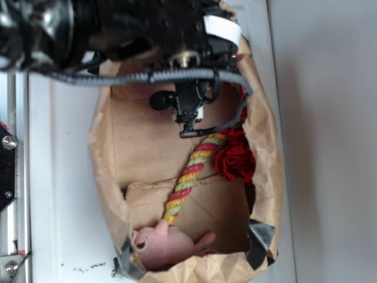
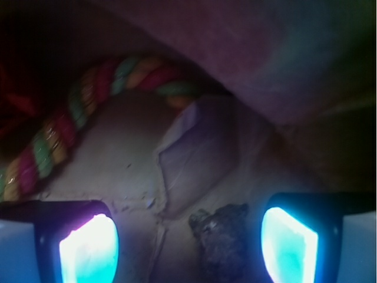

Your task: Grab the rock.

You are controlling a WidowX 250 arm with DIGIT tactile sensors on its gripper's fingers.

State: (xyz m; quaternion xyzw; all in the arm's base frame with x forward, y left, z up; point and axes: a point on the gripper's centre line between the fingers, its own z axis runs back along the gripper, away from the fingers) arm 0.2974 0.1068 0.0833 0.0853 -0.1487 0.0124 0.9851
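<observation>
Surface: a white panel (image 1: 65, 194), smooth and pale, lit evenly
Left edge: a metal rail (image 1: 9, 177) with screw heads (part of a frame)
Right side: a plain grey wall (image 1: 330, 118), bare
Debris: dark specks (image 1: 88, 268) near the bottom edge

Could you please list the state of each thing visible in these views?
Black end effector: open, fingers either side of the rock.
Small rough dark grey rock: on the bag floor, not gripped.
Brown paper bag: open, standing upright.
Red-yellow-green braided rope: lying along the bag floor.
Red fabric flower: against the bag wall.
Pink plush toy: lying on the bag floor.
</observation>
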